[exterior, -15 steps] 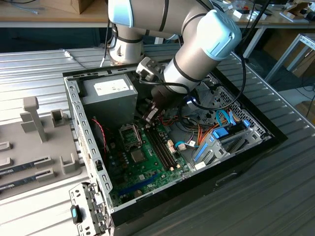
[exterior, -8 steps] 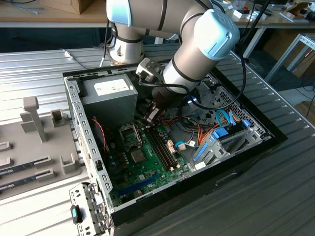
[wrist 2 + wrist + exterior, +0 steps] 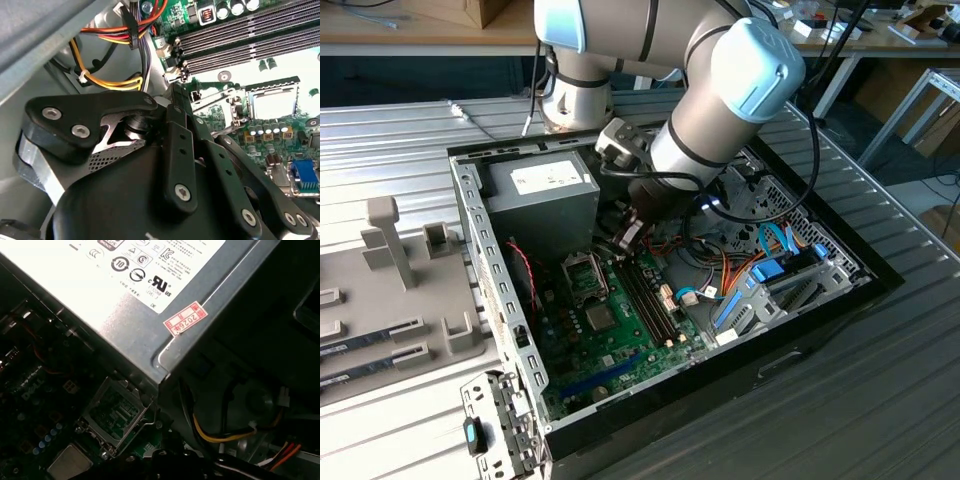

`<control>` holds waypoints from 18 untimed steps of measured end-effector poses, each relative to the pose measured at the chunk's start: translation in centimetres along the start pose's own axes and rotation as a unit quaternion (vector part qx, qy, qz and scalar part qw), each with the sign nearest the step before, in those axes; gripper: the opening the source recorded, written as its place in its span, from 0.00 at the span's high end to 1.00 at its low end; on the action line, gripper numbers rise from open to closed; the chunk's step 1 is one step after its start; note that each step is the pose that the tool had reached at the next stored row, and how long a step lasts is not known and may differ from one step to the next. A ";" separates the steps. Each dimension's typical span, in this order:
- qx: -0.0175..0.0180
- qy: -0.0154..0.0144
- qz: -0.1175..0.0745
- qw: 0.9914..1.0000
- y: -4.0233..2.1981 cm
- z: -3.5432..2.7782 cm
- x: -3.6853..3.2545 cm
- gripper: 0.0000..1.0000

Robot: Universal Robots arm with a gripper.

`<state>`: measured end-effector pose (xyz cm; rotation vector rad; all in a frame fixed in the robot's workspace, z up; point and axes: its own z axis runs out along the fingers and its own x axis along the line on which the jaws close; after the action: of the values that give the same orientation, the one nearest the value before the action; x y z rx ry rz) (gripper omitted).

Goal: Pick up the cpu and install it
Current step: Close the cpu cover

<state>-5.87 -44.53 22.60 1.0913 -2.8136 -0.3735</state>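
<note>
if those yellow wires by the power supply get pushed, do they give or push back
Probably floppy: the yellow wires run in loose curves, so they would likely bend aside. A white tie bundles them, so they may shift together and spring back a little.

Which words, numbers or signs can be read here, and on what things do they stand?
White label on the grey power box: certification marks and small print, too blurred to quote.
Red sticker on the same box: digits, upside down, unsure.
Circuit board: faint letters, "DELL".
</note>
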 end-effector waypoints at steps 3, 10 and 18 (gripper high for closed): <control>0.000 0.000 0.000 1.000 0.53 0.24 0.60 0.89; -0.011 -0.010 -0.003 1.000 0.68 0.83 0.74 0.89; -0.016 -0.015 -0.004 1.000 0.41 2.24 0.65 0.89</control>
<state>-7.03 -44.26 20.55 1.1001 -2.8186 -0.4385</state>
